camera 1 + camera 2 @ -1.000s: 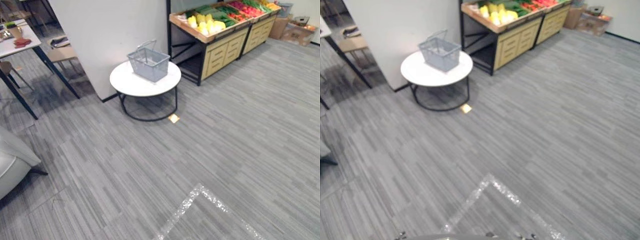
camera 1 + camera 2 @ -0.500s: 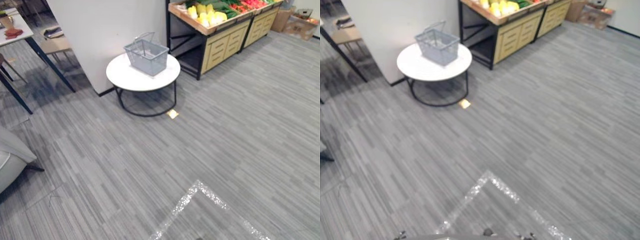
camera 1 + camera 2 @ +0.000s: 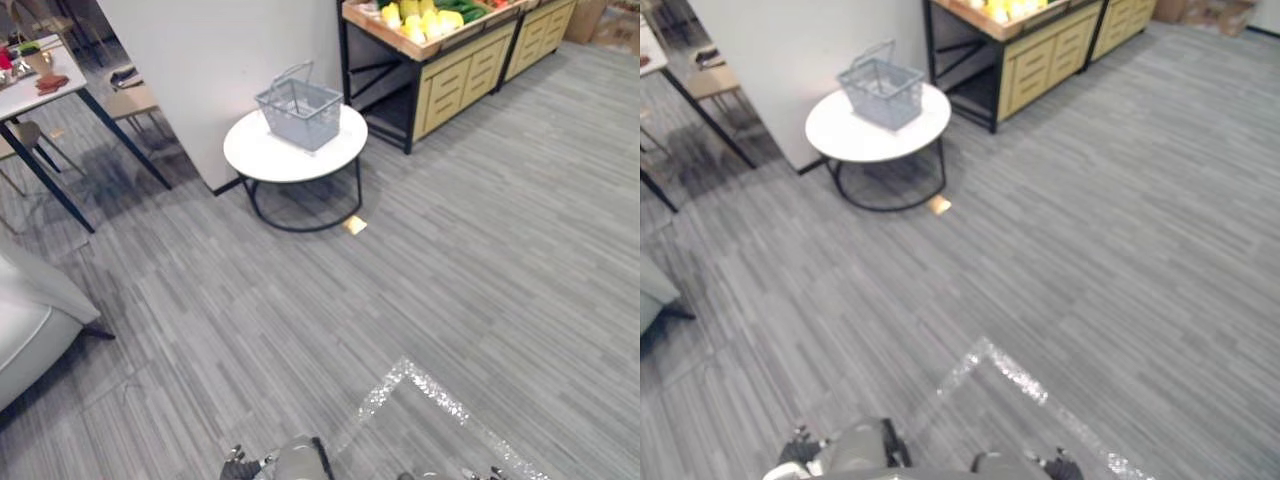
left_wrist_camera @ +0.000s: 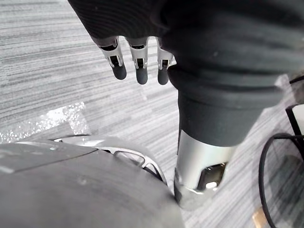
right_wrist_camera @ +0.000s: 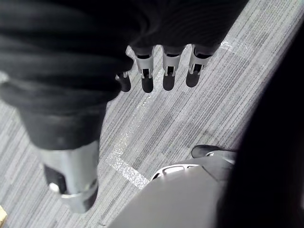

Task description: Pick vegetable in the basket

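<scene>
Hanging low over the floor (image 3: 480, 260), the left hand (image 4: 141, 61) has its fingers straight and slack, pointing down at the grey carpet with nothing in them. The right hand (image 5: 168, 71) hangs the same way, fingers loose and holding nothing. Just ahead of the hands, a corner of glittery tape (image 3: 420, 385) is stuck to the floor; a strip of it also shows below each hand in the wrist views.

Well ahead of both hands, more to the left hand's side, a round white table (image 3: 270, 158) stands on a black frame. A grey wire basket (image 3: 300, 105) sits upright on its top with the handle raised. A small yellow tag (image 3: 354, 225) lies on the floor just beside the table's foot, on the side nearer the hands. Behind the table rises a white wall (image 3: 220, 60).

Farther off, toward the right hand's side, is a wooden stand (image 3: 440, 70) with drawers. The vegetables (image 3: 425, 17) lie in its top tray, yellow ones beside green ones, far from either hand and apart from the basket. Out past the left hand's side, a grey seat (image 3: 25, 330) is the nearer thing and a desk (image 3: 30, 88) stands farther off.
</scene>
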Controlling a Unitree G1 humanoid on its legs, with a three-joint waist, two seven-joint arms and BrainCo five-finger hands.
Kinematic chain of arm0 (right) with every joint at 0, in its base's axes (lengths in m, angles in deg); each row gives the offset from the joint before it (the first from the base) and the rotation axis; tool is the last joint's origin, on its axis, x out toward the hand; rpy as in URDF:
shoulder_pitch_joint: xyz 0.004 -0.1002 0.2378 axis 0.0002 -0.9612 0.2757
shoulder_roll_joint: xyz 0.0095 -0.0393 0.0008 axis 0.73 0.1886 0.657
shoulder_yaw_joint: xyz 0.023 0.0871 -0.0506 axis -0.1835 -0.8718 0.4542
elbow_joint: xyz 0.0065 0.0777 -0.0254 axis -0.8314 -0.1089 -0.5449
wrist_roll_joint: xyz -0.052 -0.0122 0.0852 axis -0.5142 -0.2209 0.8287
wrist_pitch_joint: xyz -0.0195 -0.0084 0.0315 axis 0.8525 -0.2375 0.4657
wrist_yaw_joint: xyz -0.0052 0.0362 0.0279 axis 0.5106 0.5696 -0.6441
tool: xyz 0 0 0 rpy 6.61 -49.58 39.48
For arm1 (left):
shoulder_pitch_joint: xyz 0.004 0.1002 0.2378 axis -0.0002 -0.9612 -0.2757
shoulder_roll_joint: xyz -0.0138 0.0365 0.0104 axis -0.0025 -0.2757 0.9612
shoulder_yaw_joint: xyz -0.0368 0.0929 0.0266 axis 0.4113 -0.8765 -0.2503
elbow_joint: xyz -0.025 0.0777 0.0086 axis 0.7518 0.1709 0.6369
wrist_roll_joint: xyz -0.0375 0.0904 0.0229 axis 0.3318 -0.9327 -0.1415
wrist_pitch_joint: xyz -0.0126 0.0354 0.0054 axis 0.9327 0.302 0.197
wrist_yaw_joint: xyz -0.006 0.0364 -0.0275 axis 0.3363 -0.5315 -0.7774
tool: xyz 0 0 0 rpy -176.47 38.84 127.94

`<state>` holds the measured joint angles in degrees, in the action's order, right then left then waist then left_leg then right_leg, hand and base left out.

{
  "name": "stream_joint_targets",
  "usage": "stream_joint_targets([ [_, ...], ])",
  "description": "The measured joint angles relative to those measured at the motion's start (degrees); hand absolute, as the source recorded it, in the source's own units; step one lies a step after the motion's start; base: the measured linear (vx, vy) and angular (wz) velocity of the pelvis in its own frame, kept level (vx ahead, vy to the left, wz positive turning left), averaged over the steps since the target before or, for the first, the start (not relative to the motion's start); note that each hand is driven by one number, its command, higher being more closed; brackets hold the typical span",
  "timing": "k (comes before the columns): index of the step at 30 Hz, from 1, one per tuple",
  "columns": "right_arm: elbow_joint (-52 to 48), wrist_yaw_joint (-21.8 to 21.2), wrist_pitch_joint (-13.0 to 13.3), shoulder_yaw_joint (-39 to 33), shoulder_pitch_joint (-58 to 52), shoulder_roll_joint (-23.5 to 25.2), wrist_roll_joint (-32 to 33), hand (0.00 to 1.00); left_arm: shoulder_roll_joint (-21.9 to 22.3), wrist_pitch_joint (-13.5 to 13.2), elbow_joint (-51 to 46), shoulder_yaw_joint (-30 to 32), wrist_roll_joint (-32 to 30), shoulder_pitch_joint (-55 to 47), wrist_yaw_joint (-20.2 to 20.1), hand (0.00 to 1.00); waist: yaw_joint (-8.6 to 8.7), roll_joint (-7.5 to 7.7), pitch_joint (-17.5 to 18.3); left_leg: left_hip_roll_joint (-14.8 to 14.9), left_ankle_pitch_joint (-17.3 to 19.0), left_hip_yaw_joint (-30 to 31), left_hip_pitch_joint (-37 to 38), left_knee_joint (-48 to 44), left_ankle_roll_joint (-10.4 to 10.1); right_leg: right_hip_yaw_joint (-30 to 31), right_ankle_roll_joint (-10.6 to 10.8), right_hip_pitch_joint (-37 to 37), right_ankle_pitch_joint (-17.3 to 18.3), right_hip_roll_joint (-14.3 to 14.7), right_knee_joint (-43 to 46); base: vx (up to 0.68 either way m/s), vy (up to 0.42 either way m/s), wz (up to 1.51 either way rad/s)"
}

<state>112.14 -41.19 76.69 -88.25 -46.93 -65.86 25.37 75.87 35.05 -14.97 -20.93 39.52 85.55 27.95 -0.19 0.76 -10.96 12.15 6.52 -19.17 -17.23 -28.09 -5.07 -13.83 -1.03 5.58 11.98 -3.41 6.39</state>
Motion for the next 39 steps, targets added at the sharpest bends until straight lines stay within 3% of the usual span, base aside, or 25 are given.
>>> stream_joint_targets([
  [3,-0.1,0.1,0.1,-0.2,1.3,0.1,-0.4,0.0,-0.1,0.1,0.9,-0.1,0.2,0.4,0.0,0.0,0.05,-0.38,-0.2,-1.2,-5.7,3.2,0.5,21.0,-1.7,0.9,1.1,1.4,-0.6,0.0,-2.5,0.25,0.187,-0.28],
  [5,-0.4,0.3,0.2,-0.6,1.5,-0.1,-0.5,0.0,0.3,0.0,1.2,-0.1,0.8,0.7,0.2,0.0,-0.2,-1.2,-0.8,0.1,-6.3,3.1,0.2,23.7,-1.6,1.6,2.9,3.5,0.1,0.0,-3.8,0.26,0.255,-0.22],
  [6,-0.5,0.4,0.5,-0.6,1.5,-0.4,-0.4,0.0,0.7,-0.1,1.3,-0.1,1.8,0.8,0.6,0.0,-0.16,-1.88,-1.0,1.0,-9.1,1.8,0.5,23.2,-1.1,2.1,4.5,5.2,1.0,-0.2,-4.4,0.35,0.348,-0.21],
  [8,-0.9,0.4,0.6,-0.5,2.3,0.0,-0.5,0.0,0.3,-0.2,1.0,-0.5,1.8,0.8,0.7,0.0,-0.22,-0.73,-0.9,-0.4,-11.9,-0.3,0.6,20.8,0.4,3.5,6.0,5.6,1.2,-3.0,-4.2,0.33,0.308,-0.22],
  [9,-1.3,0.3,0.6,-0.4,3.0,0.9,-0.5,0.0,-0.8,-0.4,0.7,-1.7,1.8,0.8,0.7,0.0,-0.23,0.69,-0.6,-1.9,-10.6,-1.4,0.2,20.2,1.6,4.2,7.5,4.5,0.2,-4.7,-3.4,0.32,0.274,-0.2],
  [13,-2.2,0.2,0.8,-0.4,3.8,2.4,-1.7,0.0,-2.0,-0.3,0.6,-4.1,-0.1,0.9,1.0,0.0,-0.36,2.33,-0.3,-5.8,-7.2,-4.1,1.5,19.5,4.6,7.0,9.3,0.2,-2.6,-9.5,4.4,0.36,0.284,-0.1],
  [15,-2.9,0.1,0.9,-0.5,4.1,2.4,-2.6,0.0,-2.6,0.1,0.6,-5.1,-2.4,0.9,1.1,0.0,-0.17,2.35,-0.2,-6.2,-4.1,-5.4,3.5,18.3,5.7,9.0,11.8,-5.7,-6.0,-11.2,17.6,0.31,0.266,-0.23],
  [16,-3.4,0.1,1.0,-0.5,4.2,2.4,-2.6,0.0,-3.1,0.2,0.6,-6.3,-3.4,0.9,1.1,0.0,0.08,2.57,-0.2,-6.4,-2.3,-5.9,5.0,17.7,6.2,9.8,13.1,-10.0,-10.6,-12.2,27.0,0.31,0.257,-0.13],
  [17,-3.5,0.2,1.0,-0.5,4.2,2.3,-2.6,0.0,-3.5,0.3,0.5,-7.1,-4.0,0.9,1.1,0.0,0.34,2.68,-0.1,-6.4,-1.6,-6.1,6.1,17.6,6.3,10.1,13.5,-11.8,-13.7,-12.7,31.1,0.32,0.217,-0.13],
  [18,-4.0,0.2,1.0,-0.5,4.2,2.2,-2.7,0.0,-4.0,0.3,0.4,-8.0,-5.1,0.9,1.2,0.0,0.33,2.49,-0.3,-6.3,-0.3,-6.7,8.7,17.8,7.1,10.5,15.4,-14.9,-16.1,-13.2,39.0,0.4,0.169,-0.16],
  [19,-4.7,0.2,1.2,-0.5,4.3,2.1,-2.7,0.0,-4.0,0.3,0.3,-9.1,-5.8,1.0,1.0,0.0,0.49,2.44,-0.4,-6.3,0.8,-6.8,12.5,18.6,7.0,8.6,12.5,-18.8,-14.3,-13.7,48.4,0.4,0.127,-0.19],
  [21,-5.2,0.2,1.2,-0.4,4.3,1.7,-2.7,0.0,-3.9,0.4,0.2,-9.9,-6.8,1.0,1.0,0.0,0.54,1.95,-0.7,-6.3,1.4,-7.0,16.6,21.0,6.4,5.4,9.9,-20.6,-11.3,-13.6,51.9,0.27,0.041,-0.13],
  [23,-6.0,0.3,1.3,-0.5,4.6,1.4,-2.7,0.0,-3.7,0.2,-0.9,-11.0,-7.3,1.1,1.1,0.0,1.58,1.42,-0.9,-6.2,1.6,-7.1,21.5,24.1,6.1,-1.7,6.2,-23.7,-4.3,-13.1,46.9,0.27,-0.037,0.02],
  [24,-6.2,0.3,1.3,-0.5,4.8,1.1,-2.7,0.0,-3.3,0.1,-1.0,-10.9,-7.3,1.7,1.2,0.0,1.81,1.03,-1.0,-5.6,2.1,-7.0,21.9,24.0,5.2,-3.6,5.6,-25.1,-3.6,-12.5,41.7,0.22,-0.106,0.12],
  [25,-6.3,0.3,1.2,-0.5,5.0,0.9,-2.7,0.0,-2.9,0.1,-1.1,-10.9,-7.3,2.4,1.2,0.0,1.73,0.73,-1.2,-5.2,2.5,-6.8,21.9,23.9,4.6,-4.6,5.6,-25.9,-3.6,-11.9,37.0,0.21,-0.173,0.19],
  [26,-6.7,0.5,1.2,-0.5,5.2,0.5,-2.7,0.0,-1.9,0.1,-1.2,-10.9,-7.4,3.5,1.4,0.0,1.77,0.37,-1.4,-4.5,3.1,-6.2,21.8,24.0,3.3,-5.2,6.7,-26.7,-4.9,-10.7,22.7,0.17,-0.183,0.24],
  [27,-6.6,0.6,1.1,-0.6,5.1,0.5,-2.6,0.0,-1.5,0.1,-1.1,-10.9,-7.4,3.9,1.5,0.0,1.82,0.29,-1.5,-4.3,3.4,-5.5,21.8,24.0,2.6,-5.1,7.4,-26.7,-6.1,-10.5,16.6,0.3,-0.375,0.39],
  [28,-6.6,0.8,0.9,-0.9,5.1,0.5,-2.6,0.0,-0.8,0.1,-1.0,-10.9,-7.4,4.7,1.7,0.0,1.71,0.32,-1.7,-3.9,4.4,-4.6,22.1,23.9,1.0,-4.2,7.4,-26.3,-10.4,-10.6,5.5,0.29,-0.374,0.3],
  [30,-6.6,1.2,0.7,-1.7,4.8,0.6,-2.6,0.0,-0.3,0.1,-0.6,-10.7,-7.4,5.2,2.1,0.0,1.76,0.97,-2.2,-3.3,6.3,-3.4,23.9,24.0,-2.1,-2.0,8.9,-25.9,-14.5,-12.1,-6.4,0.35,-0.401,0.26],
  [31,-6.6,1.2,0.7,-1.7,4.8,0.6,-2.6,0.0,-0.3,0.1,-0.5,-10.7,-7.4,5.3,2.2,0.0,1.73,1.51,-2.4,-3.2,6.7,-3.2,24.2,24.1,-2.7,-2.0,9.3,-25.8,-15.4,-12.3,-6.2,0.46,-0.404,0.19],
  [32,-6.6,1.3,0.5,-2.4,5.3,-0.6,-2.7,0.0,1.3,0.2,0.5,-10.6,-7.6,6.6,2.2,0.0,1.76,-1.58,-4.2,-1.1,7.9,-1.6,26.9,25.5,-4.2,-2.6,9.6,-26.7,-19.7,-10.7,0.9,0.5,-0.326,0.06],
  [33,-6.6,1.4,0.5,-2.8,5.3,-1.3,-2.7,0.0,2.4,0.1,0.7,-10.7,-7.8,6.8,2.1,0.0,1.93,-2.56,-4.4,-0.3,7.4,-0.2,28.1,25.9,-4.1,-2.2,5.9,-29.5,-16.9,-9.9,8.1,0.51,-0.289,-0.02],
  [34,-6.6,1.3,0.5,-2.8,5.4,-1.6,-2.7,0.0,2.7,0.0,0.6,-10.7,-7.8,6.8,2.0,0.0,1.91,-3.48,-4.3,-0.3,6.9,0.4,28.6,25.2,-4.1,-1.7,4.7,-30.4,-14.5,-9.3,11.5,0.39,-0.162,-0.02],
  [36,-6.3,1.2,0.5,-2.9,5.1,-1.8,-2.7,0.0,2.9,0.1,0.7,-10.6,-7.8,6.8,2.0,0.0,2.42,-3.78,-4.0,1.8,4.8,1.7,28.0,19.5,-4.8,-2.6,4.0,-30.3,-7.8,-9.3,18.5,0.46,-0.241,0.14],
  [39,-4.8,1.2,0.5,-2.9,4.0,-2.2,-2.7,0.0,3.3,0.2,0.5,-9.5,-7.7,6.7,1.9,0.0,3.37,-3.94,-3.8,5.5,-0.7,6.0,21.0,2.8,-6.4,-5.9,3.2,-26.1,-3.4,-9.8,20.8,0.49,-0.282,0.49],
])
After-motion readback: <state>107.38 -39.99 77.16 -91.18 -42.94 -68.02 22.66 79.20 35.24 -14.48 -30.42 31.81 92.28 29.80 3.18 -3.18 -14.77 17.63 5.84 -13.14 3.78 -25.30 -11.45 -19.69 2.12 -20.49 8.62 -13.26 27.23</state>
